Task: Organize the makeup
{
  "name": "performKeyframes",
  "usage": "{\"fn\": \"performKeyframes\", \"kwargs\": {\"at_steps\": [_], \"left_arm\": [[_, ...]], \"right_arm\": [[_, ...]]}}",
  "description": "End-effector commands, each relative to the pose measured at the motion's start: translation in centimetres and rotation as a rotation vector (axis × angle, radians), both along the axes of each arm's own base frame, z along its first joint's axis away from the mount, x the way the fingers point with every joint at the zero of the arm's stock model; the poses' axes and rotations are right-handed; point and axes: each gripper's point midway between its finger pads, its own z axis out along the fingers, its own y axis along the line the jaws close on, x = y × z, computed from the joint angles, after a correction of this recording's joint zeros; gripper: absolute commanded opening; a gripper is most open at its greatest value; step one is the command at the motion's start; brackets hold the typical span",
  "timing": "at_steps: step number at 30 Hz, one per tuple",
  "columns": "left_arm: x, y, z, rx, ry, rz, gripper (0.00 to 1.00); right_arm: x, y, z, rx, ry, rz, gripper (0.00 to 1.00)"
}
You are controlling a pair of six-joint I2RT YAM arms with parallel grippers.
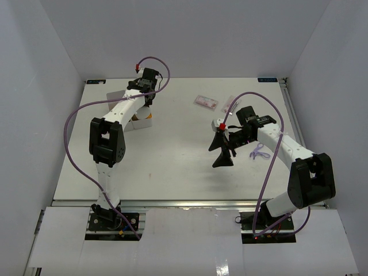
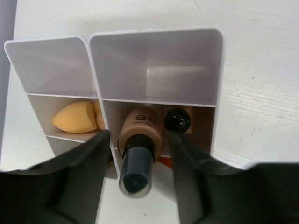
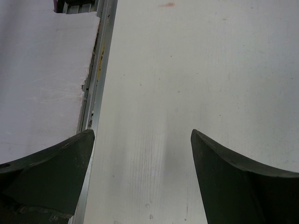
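Note:
In the left wrist view a tan black-capped bottle [image 2: 139,140] stands upright in a compartment of the white box [image 2: 154,51]. My left gripper [image 2: 138,140] straddles its cap, jaws open, with a narrow gap on each side. A black lipstick top [image 2: 177,120] fills the compartment to its right, and yellow-orange sponges [image 2: 74,116] lie in the one to its left. A strip of orange [image 2: 164,162] shows below the bottle. Two clear packets [image 1: 206,102] [image 1: 232,103] lie on the far table. My right gripper [image 3: 142,133] hangs open over bare table, holding nothing.
From above, the left gripper [image 1: 144,103] is over the box [image 1: 140,122] at the far left, and the right gripper [image 1: 223,156] is mid-table. A purple loop [image 1: 259,152] lies beside the right arm. A metal rail [image 3: 96,84] edges the table.

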Motion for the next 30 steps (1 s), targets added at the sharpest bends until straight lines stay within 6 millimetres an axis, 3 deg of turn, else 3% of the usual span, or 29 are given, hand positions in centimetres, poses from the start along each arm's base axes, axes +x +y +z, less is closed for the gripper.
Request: {"fn": "performKeyframes", "kwargs": {"at_steps": [1, 6, 12, 18, 24, 30], "left_arm": [[0.1, 0.1, 3.2, -0.012, -0.08, 0.019, 0.7], [0.0, 0.1, 3.6, -0.016, -0.087, 0.017, 0.78], [-0.1, -0.1, 5.2, -0.042, -0.117, 0.008, 0.79], [-1.0, -1.5, 9.8, -0.168, -0.207, -0.044, 0.83], [-4.8, -4.7, 12.1, -0.378, -0.261, -0.237, 0.98], [-11.6, -8.0, 10.8, -0.588, -0.271, -0.535, 0.98]], "right_arm": [[-0.4, 0.0, 1.1, 0.045, -0.029, 0.012, 0.9], [-0.3, 0.0, 1.1, 0.046, -0.031, 0.009, 0.9], [-0.2, -0.1, 1.1, 0.046, -0.026, 0.002, 0.9], [0.7, -0.9, 1.1, 0.044, -0.032, -0.035, 0.9], [2.7, -3.1, 1.6, 0.05, -0.035, -0.14, 0.9], [5.5, -5.7, 0.9, -0.035, -0.033, -0.319, 0.9]]}}
